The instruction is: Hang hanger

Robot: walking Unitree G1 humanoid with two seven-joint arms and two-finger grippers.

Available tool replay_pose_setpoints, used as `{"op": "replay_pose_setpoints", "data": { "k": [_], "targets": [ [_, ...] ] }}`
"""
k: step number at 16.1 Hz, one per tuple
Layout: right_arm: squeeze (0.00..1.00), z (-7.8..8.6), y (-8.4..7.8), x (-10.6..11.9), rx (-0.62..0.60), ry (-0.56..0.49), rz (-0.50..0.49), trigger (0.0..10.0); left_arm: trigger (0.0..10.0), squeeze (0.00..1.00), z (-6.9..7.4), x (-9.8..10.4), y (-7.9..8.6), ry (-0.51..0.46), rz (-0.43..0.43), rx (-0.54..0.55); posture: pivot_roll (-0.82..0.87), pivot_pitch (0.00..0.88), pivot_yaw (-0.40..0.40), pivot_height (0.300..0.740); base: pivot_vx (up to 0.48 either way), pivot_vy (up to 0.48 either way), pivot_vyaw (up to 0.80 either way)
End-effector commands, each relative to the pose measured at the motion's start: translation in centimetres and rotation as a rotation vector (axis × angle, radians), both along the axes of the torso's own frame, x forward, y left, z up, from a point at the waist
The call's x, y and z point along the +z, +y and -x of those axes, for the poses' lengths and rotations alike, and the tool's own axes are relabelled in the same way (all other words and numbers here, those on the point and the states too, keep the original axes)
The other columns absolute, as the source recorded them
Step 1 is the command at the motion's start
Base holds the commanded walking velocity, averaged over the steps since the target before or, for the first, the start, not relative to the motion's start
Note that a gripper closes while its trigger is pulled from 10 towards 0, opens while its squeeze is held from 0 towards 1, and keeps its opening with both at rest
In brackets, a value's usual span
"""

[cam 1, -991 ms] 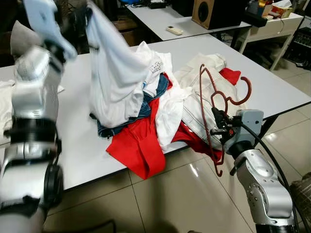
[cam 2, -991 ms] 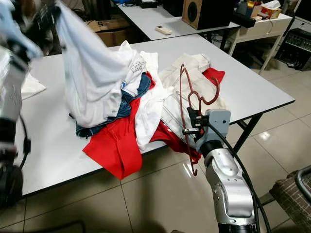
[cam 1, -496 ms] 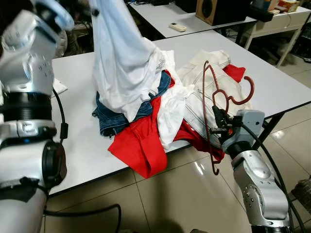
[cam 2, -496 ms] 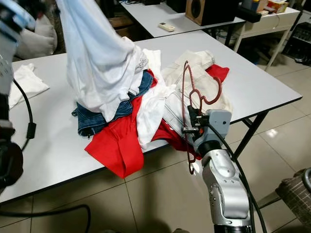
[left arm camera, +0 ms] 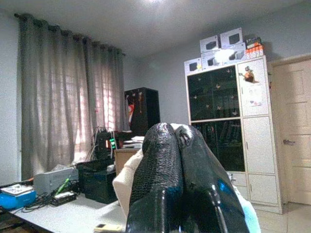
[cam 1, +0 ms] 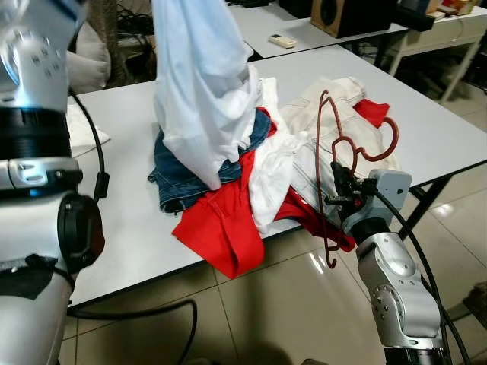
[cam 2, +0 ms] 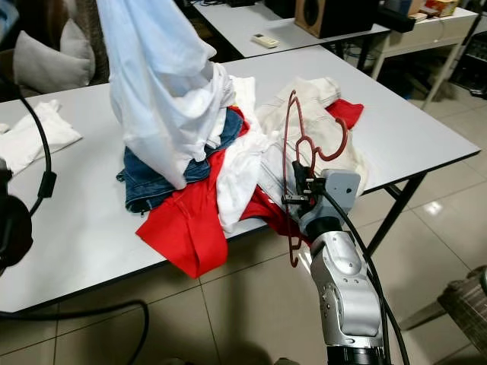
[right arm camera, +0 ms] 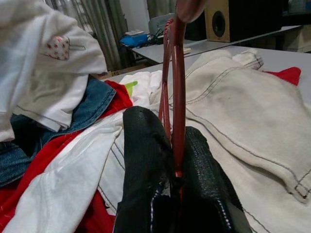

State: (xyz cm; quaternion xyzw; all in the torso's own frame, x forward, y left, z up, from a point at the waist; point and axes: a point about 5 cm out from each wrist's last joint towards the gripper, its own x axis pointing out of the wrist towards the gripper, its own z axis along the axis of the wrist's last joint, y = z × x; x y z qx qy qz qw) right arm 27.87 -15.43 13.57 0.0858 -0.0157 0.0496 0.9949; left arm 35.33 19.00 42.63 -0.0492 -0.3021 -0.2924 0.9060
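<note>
A dark red hanger point(cam 1: 335, 148) stands upright at the table's front right edge, its hook point(cam 1: 384, 141) curling to the right. My right gripper point(cam 1: 340, 190) is shut on the hanger's bar, as the right wrist view shows with the red bar point(right arm camera: 176, 97) pinched between the black fingers point(right arm camera: 146, 160). A pale white garment point(cam 1: 202, 84) hangs high over the pile of clothes, lifted by my left arm point(cam 1: 34, 68). In the left wrist view the left gripper point(left arm camera: 177, 174) is shut on pale cloth point(left arm camera: 127, 182).
A pile of clothes lies on the white table point(cam 1: 122, 228): blue jeans point(cam 1: 183, 179), red cloth point(cam 1: 224, 224) drooping over the front edge, a cream garment point(cam 1: 335, 114). A second table with a remote point(cam 1: 281, 41) and a speaker stands behind. Tiled floor point(cam 1: 289, 319) lies below.
The camera has shifted. My left arm has lifted the white garment higher above the pile. The right gripper still holds the hanger at the table edge.
</note>
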Motion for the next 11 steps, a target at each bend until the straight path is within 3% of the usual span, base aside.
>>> {"op": "replay_pose_setpoints", "data": {
  "k": [1, 3, 7, 8, 9, 11],
  "targets": [
    [0.00, -0.3, 0.0, 0.1, -0.006, -0.011, -0.007, 10.0, 0.0, 0.00, 1.1, 1.8, 0.3, -0.052, 0.015, -0.013, -0.09, 0.000, 0.110, 0.719, 0.000, 0.000, 0.00],
    [0.00, -0.4, 0.0, 0.1, -0.020, -0.018, -0.018, 10.0, 0.0, 0.00, 1.5, 2.7, 0.3, -0.064, 0.034, -0.043, -0.09, 0.000, 0.113, 0.719, 0.000, 0.000, 0.00],
    [0.00, -0.5, 0.1, 0.0, -0.030, -0.025, -0.022, 10.0, 0.0, 0.00, 0.4, 1.4, 0.1, 0.027, 0.025, -0.008, -0.09, 0.000, 0.127, 0.719, 0.000, 0.000, 0.00],
    [0.00, -0.4, 0.0, 0.0, -0.036, -0.024, -0.020, 10.0, 0.0, 0.00, -0.4, 0.2, -0.3, 0.084, 0.024, 0.006, -0.10, 0.000, 0.135, 0.719, 0.000, 0.000, 0.00],
    [0.00, -0.3, -0.3, -0.1, -0.045, -0.022, -0.014, 10.0, 0.0, 0.00, -1.6, -2.6, -1.9, 0.171, -0.006, 0.006, -0.12, 0.000, 0.141, 0.719, 0.000, 0.000, 0.00],
    [0.00, -0.3, -0.6, 0.0, -0.054, -0.021, -0.007, 10.0, 0.0, 0.00, -2.6, -6.3, -4.5, 0.240, -0.095, -0.004, -0.14, 0.000, 0.143, 0.719, 0.000, 0.000, 0.00]
  ]
}}
